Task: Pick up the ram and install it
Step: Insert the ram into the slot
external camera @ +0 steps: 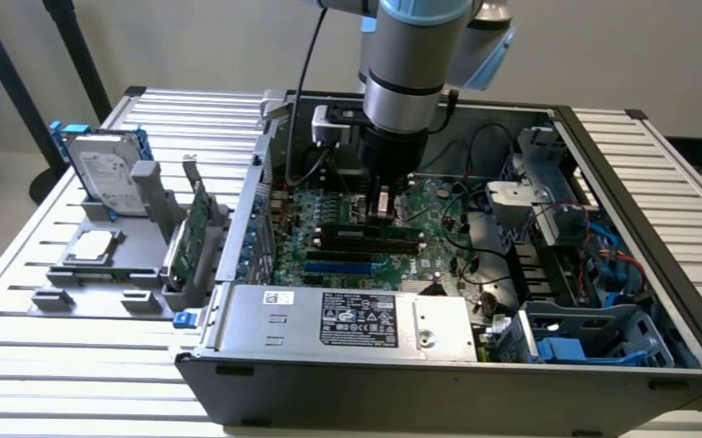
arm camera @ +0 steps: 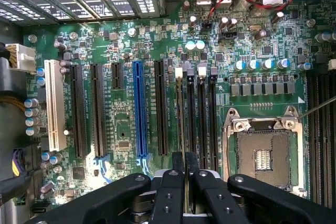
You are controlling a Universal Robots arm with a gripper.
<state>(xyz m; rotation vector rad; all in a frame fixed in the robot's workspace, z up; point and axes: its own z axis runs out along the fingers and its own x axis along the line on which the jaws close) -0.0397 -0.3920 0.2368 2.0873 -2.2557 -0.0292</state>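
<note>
We saw the gripper (arm camera: 185, 192) closed narrowly on the ram (arm camera: 184, 129), held edge-on between its fingertips, directly above the memory slots (arm camera: 197, 114) of the motherboard (arm camera: 121, 51) inside the computer case (external camera: 643, 182). We judged the pick-up done and the installing step in hand. Seating would call for exact alignment with one slot and straight, even pressure beside the empty processor socket (arm camera: 262, 156).

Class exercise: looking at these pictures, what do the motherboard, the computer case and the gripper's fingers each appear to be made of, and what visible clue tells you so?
Motherboard: a green circuit board, probably lacquered fibreglass laminate; fine printed traces and soldered parts show on it.
Computer case: seemingly sheet metal painted dark grey; thin, straight folded edges.
Fingers: matt black, plastic or coated metal, hard to tell; small screws sit in them.
</note>
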